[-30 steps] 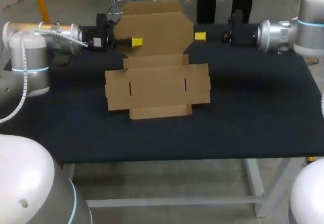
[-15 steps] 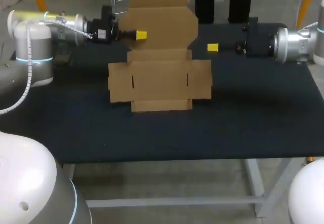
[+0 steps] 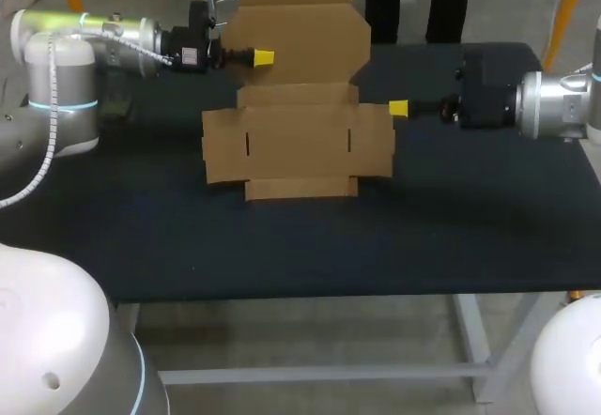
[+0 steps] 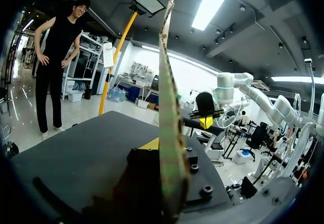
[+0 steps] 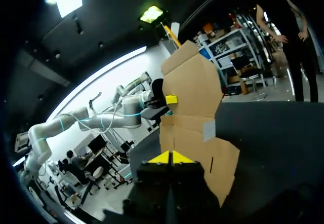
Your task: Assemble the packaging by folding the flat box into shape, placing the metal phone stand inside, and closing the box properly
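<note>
A dark, matte surface (image 3: 282,255) fills the middle band of the head view as we look down on it, its front edge running straight across the lower half of the frame. Beneath that edge, at lower centre and lower right, we see its pale grey metal frame (image 3: 329,375), a horizontal crossbar meeting a leg under the surface's right end.

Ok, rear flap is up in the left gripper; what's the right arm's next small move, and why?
Probably ease the right gripper slightly inward to nudge up the right side flap of the flat brown cardboard box. Its shut tips sit beside that flap's edge, the flap hangs well above the black table, and the left gripper holds the rear flap upright.
</note>
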`<state>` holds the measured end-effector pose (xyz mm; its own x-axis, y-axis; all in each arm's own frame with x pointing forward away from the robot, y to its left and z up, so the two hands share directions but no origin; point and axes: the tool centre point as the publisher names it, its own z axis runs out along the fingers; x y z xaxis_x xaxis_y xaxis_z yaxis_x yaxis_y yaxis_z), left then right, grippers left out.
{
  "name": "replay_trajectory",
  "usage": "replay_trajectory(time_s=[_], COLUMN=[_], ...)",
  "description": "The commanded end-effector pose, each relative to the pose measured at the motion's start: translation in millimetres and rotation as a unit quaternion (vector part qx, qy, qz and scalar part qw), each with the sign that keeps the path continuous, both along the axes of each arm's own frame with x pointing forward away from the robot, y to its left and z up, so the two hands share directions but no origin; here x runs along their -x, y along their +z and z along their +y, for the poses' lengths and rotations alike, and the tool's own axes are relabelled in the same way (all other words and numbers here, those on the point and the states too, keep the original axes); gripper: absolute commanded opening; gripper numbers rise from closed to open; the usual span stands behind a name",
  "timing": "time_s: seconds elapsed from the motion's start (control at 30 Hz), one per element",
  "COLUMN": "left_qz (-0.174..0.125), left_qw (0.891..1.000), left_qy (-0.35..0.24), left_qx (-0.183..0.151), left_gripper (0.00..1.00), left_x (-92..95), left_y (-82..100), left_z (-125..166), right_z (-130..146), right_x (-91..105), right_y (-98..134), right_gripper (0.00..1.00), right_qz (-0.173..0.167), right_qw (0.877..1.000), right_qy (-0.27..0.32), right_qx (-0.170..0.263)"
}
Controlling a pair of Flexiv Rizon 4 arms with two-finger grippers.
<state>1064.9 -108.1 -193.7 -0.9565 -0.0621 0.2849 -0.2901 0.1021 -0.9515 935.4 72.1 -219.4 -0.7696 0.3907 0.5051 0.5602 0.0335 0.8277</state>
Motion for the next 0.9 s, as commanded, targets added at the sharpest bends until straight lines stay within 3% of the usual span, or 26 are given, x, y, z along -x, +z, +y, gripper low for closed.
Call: replay_trajectory(time_s=[0.03,0.33,0.47,0.63,0.9], left_qz=[0.0,0.0,-0.005,-0.022,-0.044], left_qw=[1.0,1.0,1.0,1.0,0.999], left_qy=[0.001,0.001,0.003,0.012,0.015], left_qx=[-0.002,-0.002,-0.006,-0.005,-0.014], left_gripper=[0.0,0.0,0.0,0.0,0.0], left_x=[2.1,2.1,2.2,14.4,31.6], left_y=[1.4,1.4,2.7,14.1,31.4], left_z=[0,0,1,4,-1], right_z=[1,1,16,24,27], right_x=[4.1,4.1,-0.8,17.5,39.9], right_y=[2,2,4,10,3], right_gripper=[0.0,0.0,0.0,0.0,0.0], right_qz=[-0.002,-0.002,-0.021,-0.053,-0.068], right_qw=[0.999,0.999,1.0,0.998,0.997], right_qy=[-0.036,-0.036,-0.011,0.004,0.004], right_qx=[0.024,0.024,0.015,0.022,0.03])
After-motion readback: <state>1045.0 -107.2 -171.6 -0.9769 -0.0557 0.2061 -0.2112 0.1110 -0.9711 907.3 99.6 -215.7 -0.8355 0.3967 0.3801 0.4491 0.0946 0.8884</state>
